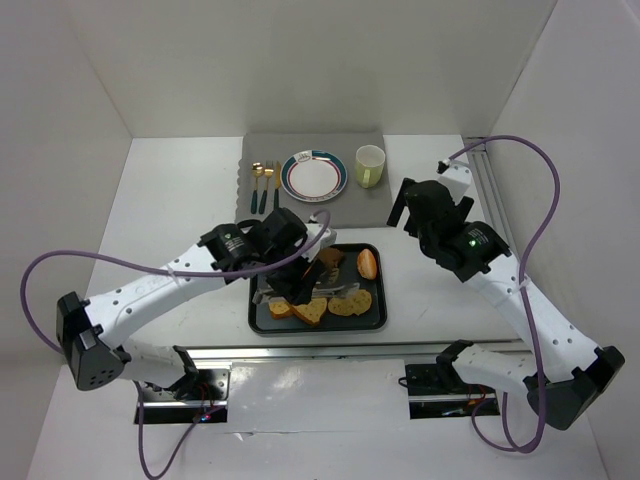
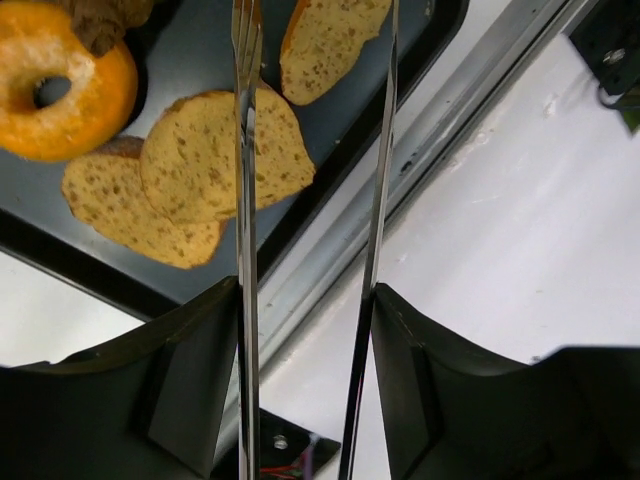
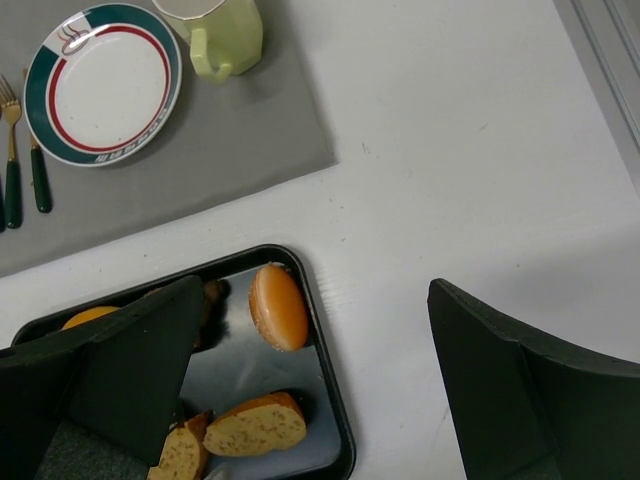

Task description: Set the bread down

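Several seeded bread slices (image 1: 312,310) lie in the black tray (image 1: 383,300), with an orange bun (image 1: 368,263) and a ring doughnut (image 2: 60,85). My left gripper (image 1: 295,272) hovers over the tray's left half, part open, with metal tongs (image 2: 246,200) held between its fingers. In the left wrist view my gripper (image 2: 305,300) presses both tong blades, which stand apart. One blade crosses the middle slice (image 2: 200,150); the other passes beside an upper slice (image 2: 330,40). No bread sits between the blades. My right gripper (image 1: 430,205) is open and empty above the table right of the tray. In its own view my right gripper (image 3: 316,285) looks down on the bun (image 3: 277,305).
A grey placemat (image 1: 330,215) behind the tray carries a red-rimmed plate (image 1: 313,175), a pale green cup (image 1: 369,165) and gold cutlery (image 1: 263,185). A metal rail (image 2: 330,250) runs along the table's near edge. White walls close in the sides.
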`<state>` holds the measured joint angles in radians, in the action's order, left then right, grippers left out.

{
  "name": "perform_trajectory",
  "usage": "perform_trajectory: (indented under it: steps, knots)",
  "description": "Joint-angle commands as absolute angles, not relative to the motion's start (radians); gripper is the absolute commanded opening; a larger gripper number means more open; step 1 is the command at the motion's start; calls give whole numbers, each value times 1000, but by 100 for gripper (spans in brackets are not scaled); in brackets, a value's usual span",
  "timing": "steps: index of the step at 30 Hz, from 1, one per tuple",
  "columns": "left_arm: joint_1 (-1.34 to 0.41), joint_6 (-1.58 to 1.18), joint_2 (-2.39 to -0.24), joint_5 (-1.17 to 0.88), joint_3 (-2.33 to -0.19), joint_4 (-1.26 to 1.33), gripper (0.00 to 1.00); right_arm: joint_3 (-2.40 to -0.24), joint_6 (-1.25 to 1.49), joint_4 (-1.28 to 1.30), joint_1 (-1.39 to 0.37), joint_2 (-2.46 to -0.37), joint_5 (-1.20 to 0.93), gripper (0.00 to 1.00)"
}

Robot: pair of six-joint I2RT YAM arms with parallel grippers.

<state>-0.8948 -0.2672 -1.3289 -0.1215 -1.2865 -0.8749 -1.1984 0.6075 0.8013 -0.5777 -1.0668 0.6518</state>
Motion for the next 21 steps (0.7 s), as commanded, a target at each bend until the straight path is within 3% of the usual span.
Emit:
perform_trajectory:
  steps: [1,17,21]
  knots:
    - [-900,-152,-1374,-132,-1301,-819,65,-1207,598,813,-572,-1054,675,100]
    - [-900,-6,-1604,-146,-1382,-828,66,-1187,598,802,-572,-1085,632,100]
    - [-900,3,-1615,-222,-1404,-862,57,-1178,598,793,-572,-1085,632,100]
